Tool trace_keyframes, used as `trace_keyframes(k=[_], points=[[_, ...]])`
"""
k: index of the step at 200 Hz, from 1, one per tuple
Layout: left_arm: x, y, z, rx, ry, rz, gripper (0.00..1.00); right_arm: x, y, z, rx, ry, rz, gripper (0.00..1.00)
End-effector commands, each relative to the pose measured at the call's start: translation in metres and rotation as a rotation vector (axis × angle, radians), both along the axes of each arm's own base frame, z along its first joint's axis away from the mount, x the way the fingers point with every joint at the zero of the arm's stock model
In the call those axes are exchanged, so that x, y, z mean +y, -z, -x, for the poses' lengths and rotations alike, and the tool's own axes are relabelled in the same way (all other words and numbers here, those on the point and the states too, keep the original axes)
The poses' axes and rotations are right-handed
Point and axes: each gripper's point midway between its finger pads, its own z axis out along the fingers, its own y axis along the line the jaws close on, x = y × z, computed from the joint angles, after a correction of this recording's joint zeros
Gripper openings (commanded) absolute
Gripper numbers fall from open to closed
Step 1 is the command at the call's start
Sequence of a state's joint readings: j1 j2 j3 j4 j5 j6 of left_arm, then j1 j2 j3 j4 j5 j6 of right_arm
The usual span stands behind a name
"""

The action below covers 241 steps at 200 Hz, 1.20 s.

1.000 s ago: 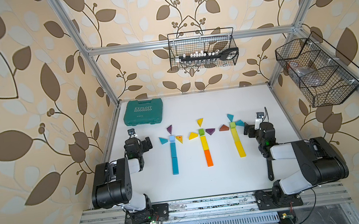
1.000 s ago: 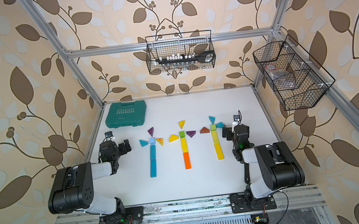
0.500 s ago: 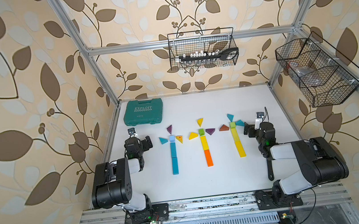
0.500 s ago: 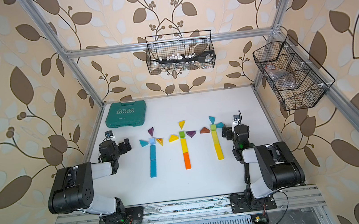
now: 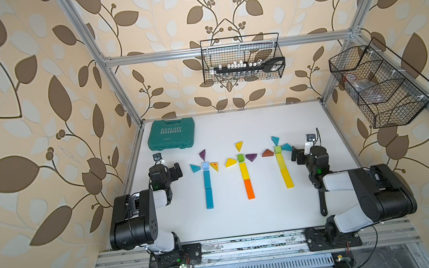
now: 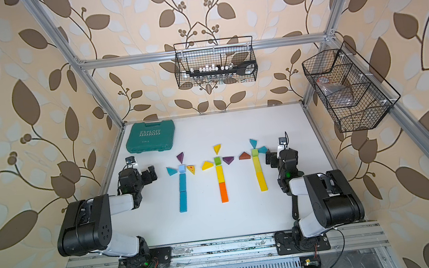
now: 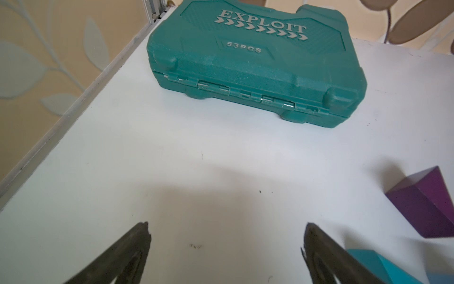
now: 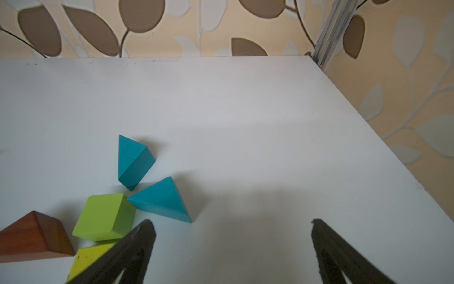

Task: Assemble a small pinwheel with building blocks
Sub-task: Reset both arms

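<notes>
My left gripper (image 7: 226,236) and right gripper (image 8: 232,231) both gape wide, holding nothing; between them the building blocks (image 5: 240,158) lie in three stemmed rows across the middle of the tabletop (image 5: 246,219); the teal tool case (image 5: 171,134) sits at its far left corner.

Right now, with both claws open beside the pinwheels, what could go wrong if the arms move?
1. The right claw stands very close to the green cube and the right pinwheel's teal wedge; a sideways move could knock them out of line.
2. The left claw sits near the left pinwheel's teal wedge; swinging toward it may shift that blade.
</notes>
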State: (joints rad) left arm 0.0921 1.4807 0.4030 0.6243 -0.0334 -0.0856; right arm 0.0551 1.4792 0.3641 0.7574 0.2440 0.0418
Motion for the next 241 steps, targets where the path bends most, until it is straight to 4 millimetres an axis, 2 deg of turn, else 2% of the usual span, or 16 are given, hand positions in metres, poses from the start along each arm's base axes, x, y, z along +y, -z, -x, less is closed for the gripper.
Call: trace_keyframes(k=[1,11,31,34,41,48,55,67,79,241], points=[[-0.014,-0.049,-0.009,-0.067,0.07,-0.03,0.99,0.009,-0.028,-0.009,0.009,-0.018,0.043,1.0],[-0.01,-0.05,-0.005,-0.086,0.042,-0.032,0.99,0.007,-0.029,-0.008,-0.018,-0.006,0.042,1.0],[-0.001,-0.029,0.0,-0.147,-0.015,-0.042,0.99,-0.007,-0.021,-0.001,-0.087,0.062,0.017,1.0],[0.0,-0.018,-0.003,-0.132,-0.016,-0.05,0.99,-0.007,-0.016,-0.001,-0.075,0.048,0.008,1.0],[0.003,-0.014,-0.012,-0.127,-0.028,-0.064,0.99,-0.006,-0.012,-0.007,-0.091,0.015,-0.012,1.0],[0.003,-0.011,-0.007,-0.065,-0.037,-0.035,0.99,-0.005,-0.008,-0.007,-0.082,0.011,-0.004,1.0],[0.004,-0.013,-0.007,-0.087,-0.036,-0.035,0.99,-0.006,-0.004,-0.004,-0.035,0.022,-0.017,1.0],[0.005,-0.013,-0.009,-0.084,-0.038,-0.04,0.99,-0.006,-0.01,-0.007,-0.087,0.012,-0.007,1.0],[0.005,-0.014,-0.008,-0.09,-0.035,-0.043,0.99,-0.006,-0.007,-0.003,-0.048,0.02,-0.015,1.0],[0.003,-0.014,-0.007,-0.079,-0.032,-0.033,0.99,-0.006,-0.007,-0.006,-0.055,0.016,-0.014,1.0]])
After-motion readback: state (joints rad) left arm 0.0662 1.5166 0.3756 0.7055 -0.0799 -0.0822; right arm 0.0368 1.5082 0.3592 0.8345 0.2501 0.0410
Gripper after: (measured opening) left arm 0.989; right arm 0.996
